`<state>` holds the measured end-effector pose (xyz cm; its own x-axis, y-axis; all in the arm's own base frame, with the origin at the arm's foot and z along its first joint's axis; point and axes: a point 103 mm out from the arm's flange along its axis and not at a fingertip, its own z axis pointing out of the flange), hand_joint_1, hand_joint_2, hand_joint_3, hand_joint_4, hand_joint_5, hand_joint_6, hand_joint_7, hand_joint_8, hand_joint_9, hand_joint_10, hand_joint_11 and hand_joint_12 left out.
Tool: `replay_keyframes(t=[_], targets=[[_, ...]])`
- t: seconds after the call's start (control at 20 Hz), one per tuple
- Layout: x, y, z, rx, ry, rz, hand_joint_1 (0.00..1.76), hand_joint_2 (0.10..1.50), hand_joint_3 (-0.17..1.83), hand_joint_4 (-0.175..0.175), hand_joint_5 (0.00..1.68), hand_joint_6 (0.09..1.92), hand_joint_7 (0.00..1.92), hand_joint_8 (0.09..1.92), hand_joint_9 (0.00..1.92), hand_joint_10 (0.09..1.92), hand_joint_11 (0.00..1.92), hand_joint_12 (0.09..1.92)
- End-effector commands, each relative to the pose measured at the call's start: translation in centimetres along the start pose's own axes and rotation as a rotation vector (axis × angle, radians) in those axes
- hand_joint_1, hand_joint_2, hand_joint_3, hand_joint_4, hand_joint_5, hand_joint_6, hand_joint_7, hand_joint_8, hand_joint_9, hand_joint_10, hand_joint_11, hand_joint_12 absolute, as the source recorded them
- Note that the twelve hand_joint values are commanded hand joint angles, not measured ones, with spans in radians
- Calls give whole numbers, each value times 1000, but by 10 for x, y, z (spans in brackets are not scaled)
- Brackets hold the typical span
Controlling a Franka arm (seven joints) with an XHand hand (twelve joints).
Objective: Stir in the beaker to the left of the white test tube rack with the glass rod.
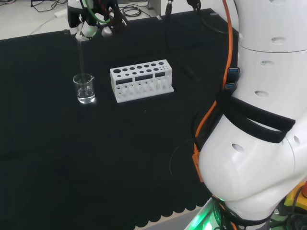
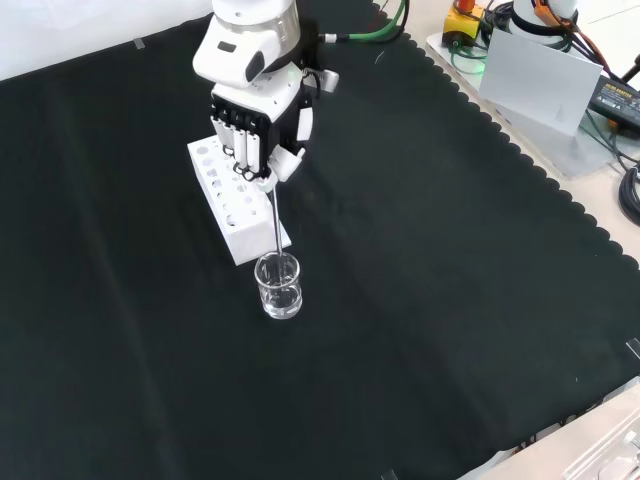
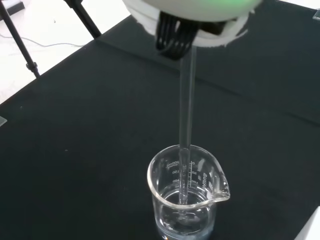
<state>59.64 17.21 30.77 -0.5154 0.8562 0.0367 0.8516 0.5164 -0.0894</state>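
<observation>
Black and white hand clamps the thin clear glass rod, tip dipped in the small clear glass beaker beside the white test tube rack; rod placed, stirring apparently left.

White arm links, orange cable, black straps, black-and-white hand, green cable
</observation>
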Motion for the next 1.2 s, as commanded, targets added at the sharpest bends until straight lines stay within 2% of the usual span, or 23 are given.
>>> replay_keyframes(t=[0.05, 0.25, 0.55, 0.95, 1.2], targets=[[9, 5, 0, 7, -8, -20, 1314, 692, 655, -175, 1270, 391, 1202, 1076, 1571, 937, 1564, 904], [8, 16, -5, 12, -10, -27, 1314, 692, 653, -175, 1272, 385, 1202, 1076, 1572, 936, 1566, 903], [-9, 19, -9, 20, -22, -13, 1313, 716, 613, -175, 1264, 378, 1197, 1069, 1574, 934, 1569, 904], [-28, -2, -11, 21, -4, 2, 1311, 738, 580, -175, 1248, 395, 1189, 1073, 1569, 947, 1574, 914], [-17, -15, -8, 36, -2, -7, 1312, 724, 603, -175, 1258, 388, 1191, 1077, 1570, 943, 1568, 908]])
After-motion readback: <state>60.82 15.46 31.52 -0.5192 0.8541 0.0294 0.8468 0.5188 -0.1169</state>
